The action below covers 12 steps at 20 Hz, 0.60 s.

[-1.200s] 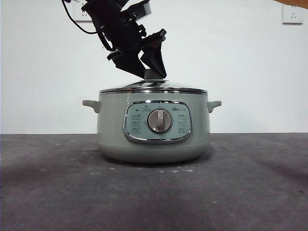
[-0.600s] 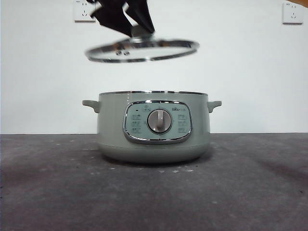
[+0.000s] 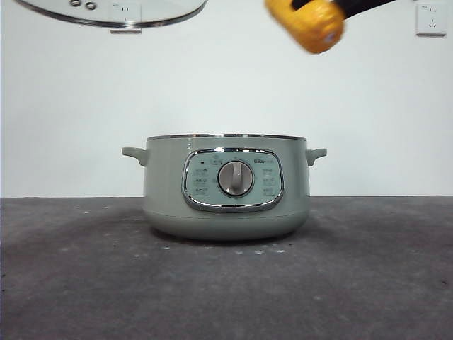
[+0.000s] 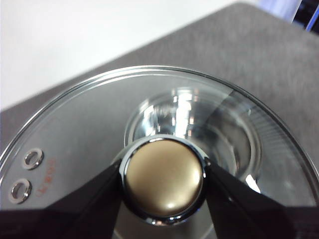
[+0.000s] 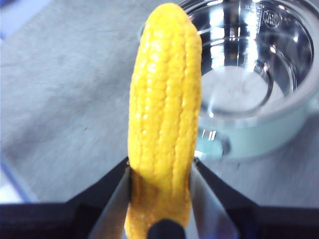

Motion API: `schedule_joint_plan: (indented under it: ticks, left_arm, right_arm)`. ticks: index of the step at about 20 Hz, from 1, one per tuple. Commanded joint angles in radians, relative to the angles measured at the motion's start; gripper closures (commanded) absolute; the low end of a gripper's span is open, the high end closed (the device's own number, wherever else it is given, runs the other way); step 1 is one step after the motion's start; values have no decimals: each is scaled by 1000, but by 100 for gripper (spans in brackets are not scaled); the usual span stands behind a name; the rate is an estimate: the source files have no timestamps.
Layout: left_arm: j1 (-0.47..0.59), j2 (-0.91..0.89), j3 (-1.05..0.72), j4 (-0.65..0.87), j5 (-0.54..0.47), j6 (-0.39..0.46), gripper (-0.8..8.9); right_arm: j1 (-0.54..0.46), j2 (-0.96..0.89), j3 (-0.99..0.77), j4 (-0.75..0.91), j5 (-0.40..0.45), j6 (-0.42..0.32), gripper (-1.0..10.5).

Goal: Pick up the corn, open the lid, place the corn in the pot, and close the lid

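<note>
Corn [image 5: 164,119] is clamped in the right claw [image 5: 160,172], held high above the open pot [image 3: 226,188] on the tabletop [image 3: 226,283]. Left claw [image 4: 163,180] grips the lid [image 4: 89,149] by its knob [image 4: 163,179], raised well clear.

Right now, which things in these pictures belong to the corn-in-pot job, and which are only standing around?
Part of the job:
- corn, held in the right gripper
- lid, held up by its knob in the left gripper
- pot, open on the table

Only around:
- wall sockets
- grey table
</note>
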Motion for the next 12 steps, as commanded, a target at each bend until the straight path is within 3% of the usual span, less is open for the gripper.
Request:
schedule_joint_plan:
  ticks: [1, 8, 12]
  left_arm:
    - [9, -76, -64, 49, 14, 21, 821]
    - [10, -359, -403, 109, 11, 13, 821]
    - [10, -471, -469, 88, 11, -4, 821]
  right_arm:
    - [0, 137, 137, 5, -4, -45, 959]
    - [-27, 625, 656, -177, -4, -100, 959]
    - [-34, 892, 946, -323, 32, -132, 959]
